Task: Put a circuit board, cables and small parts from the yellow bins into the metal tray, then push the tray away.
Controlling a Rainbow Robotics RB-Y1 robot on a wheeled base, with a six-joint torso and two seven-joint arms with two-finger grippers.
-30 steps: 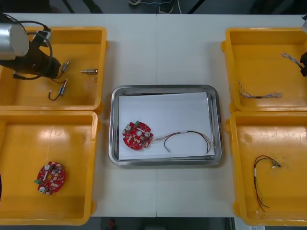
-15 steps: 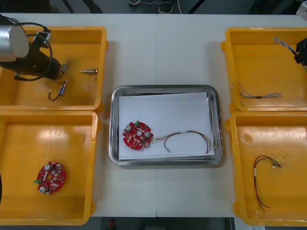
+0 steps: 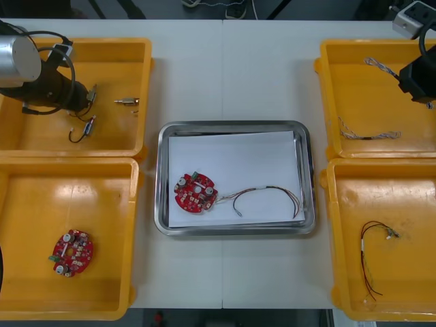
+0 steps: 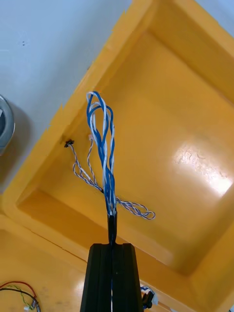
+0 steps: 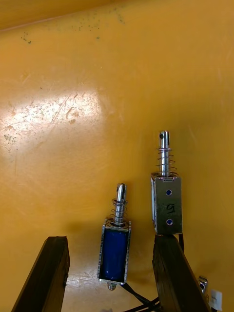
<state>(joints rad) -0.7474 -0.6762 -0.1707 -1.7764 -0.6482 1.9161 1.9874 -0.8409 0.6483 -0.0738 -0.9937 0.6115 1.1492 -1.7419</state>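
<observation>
Cable (image 4: 102, 146) clamped in right tool (image 4: 112, 247) — left tool (image 5: 111, 240) spread, low over small parts (image 5: 167, 204).

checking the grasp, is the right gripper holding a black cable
No, the right gripper is shut on a twisted blue and white cable.

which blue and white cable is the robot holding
Skip the far left bin, where the left jaws stand open; go to the far right yellow bin. The blue and white cable shut in the right jaws there is held off the floor, while its twin lies flat on it.
</observation>
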